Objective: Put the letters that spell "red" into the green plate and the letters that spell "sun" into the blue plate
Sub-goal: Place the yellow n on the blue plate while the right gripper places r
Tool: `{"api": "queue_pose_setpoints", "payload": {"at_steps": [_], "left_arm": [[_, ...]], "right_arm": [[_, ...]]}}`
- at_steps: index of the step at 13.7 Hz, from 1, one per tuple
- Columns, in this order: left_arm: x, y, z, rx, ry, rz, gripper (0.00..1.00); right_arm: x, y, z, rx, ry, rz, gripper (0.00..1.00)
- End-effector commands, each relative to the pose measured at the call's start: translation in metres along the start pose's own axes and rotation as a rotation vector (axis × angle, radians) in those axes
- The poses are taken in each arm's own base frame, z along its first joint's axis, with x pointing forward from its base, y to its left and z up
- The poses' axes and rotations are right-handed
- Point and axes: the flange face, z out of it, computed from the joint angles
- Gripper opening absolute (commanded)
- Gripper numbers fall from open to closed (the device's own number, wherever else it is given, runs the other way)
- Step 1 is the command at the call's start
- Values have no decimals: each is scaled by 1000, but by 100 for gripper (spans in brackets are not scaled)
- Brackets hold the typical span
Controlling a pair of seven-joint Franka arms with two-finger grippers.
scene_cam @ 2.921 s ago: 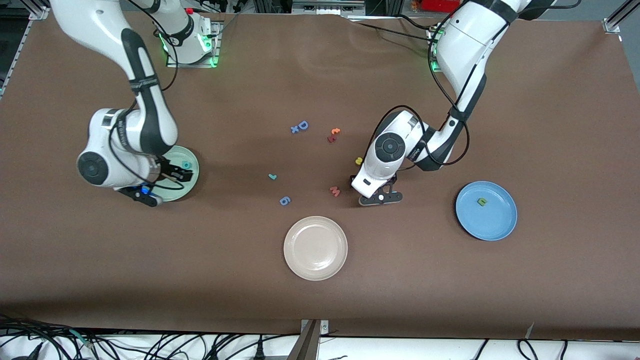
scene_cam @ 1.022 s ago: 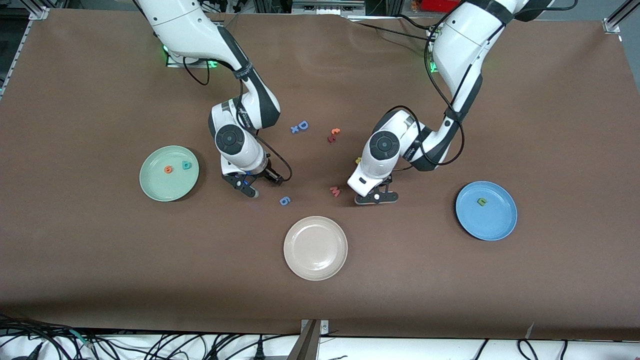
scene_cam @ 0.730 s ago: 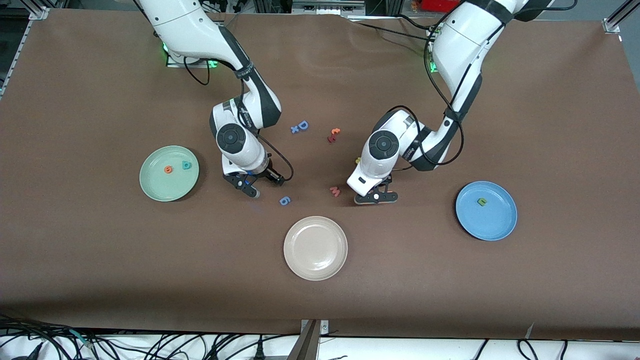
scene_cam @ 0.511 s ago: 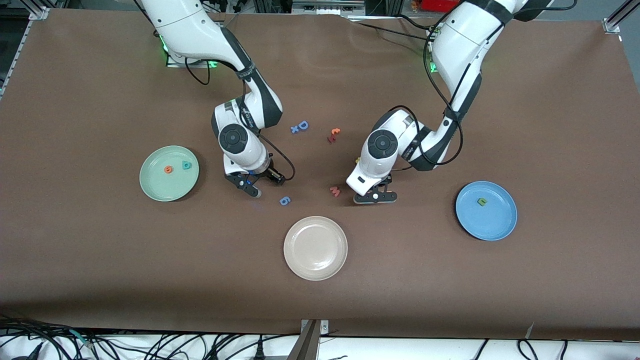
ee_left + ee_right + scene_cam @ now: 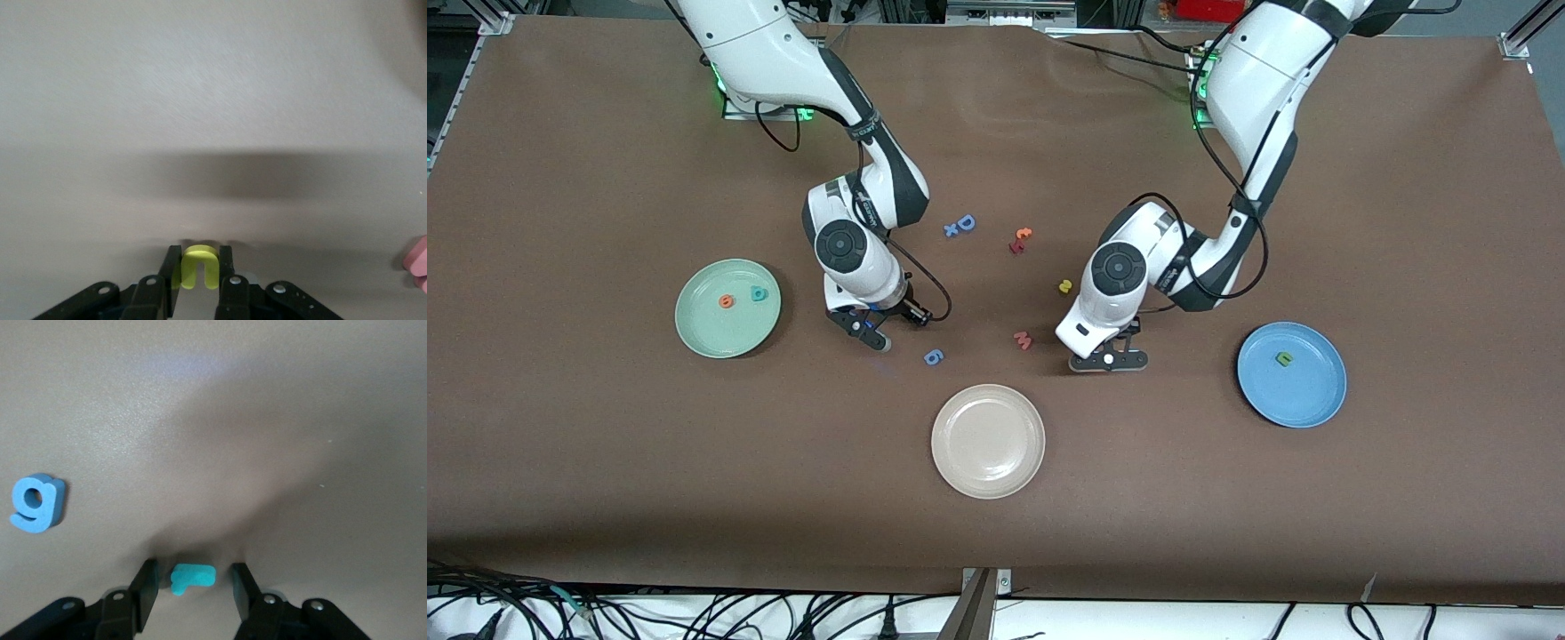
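Three plates sit on the bench: the green plate (image 5: 727,308) holds two letters, orange "e" (image 5: 727,301) and teal "d" (image 5: 759,293); the blue plate (image 5: 1291,374) holds one dark green letter (image 5: 1283,359). The left end effector (image 5: 199,291) is clenched on the yellow u/n shape (image 5: 199,267), its legs pointing toward the wrist. The right end effector (image 5: 194,590) straddles the teal "r" (image 5: 193,577), fingers apart, its long axis crosswise between them.

We read only the foam pieces' own shapes: a blue "g" (image 5: 37,503); a blue capital "D" (image 5: 966,222); a pink "m" (image 5: 1023,340); no printed labels legible.

Matt brown cloth-like table (image 5: 605,462); smooth cream-beige plate (image 5: 988,441); glossy white plastic arms.
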Motion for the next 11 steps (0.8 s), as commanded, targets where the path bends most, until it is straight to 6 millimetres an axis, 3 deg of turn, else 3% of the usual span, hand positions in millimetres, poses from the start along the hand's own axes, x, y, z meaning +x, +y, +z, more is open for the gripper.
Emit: {"api": "queue_pose_setpoints", "payload": {"at_steps": [1,2,4,9,11], "left_arm": [[12,-27,-20,39,-1,76,10],[19,-41,-21,38,-6,94,10],[31,-69,-18,45,-32,151,10],[54,-145,-35,51,-83,290,10],[63,-178,-39,46,-99,348,11]], "right_arm": [[0,2,9,-8,0,5,41],[-1,2,10,-10,-1,2,32],[0,3,10,-11,0,1,26],[1,2,7,-9,0,-4,25],[5,2,-5,-4,0,-9,25]]}}
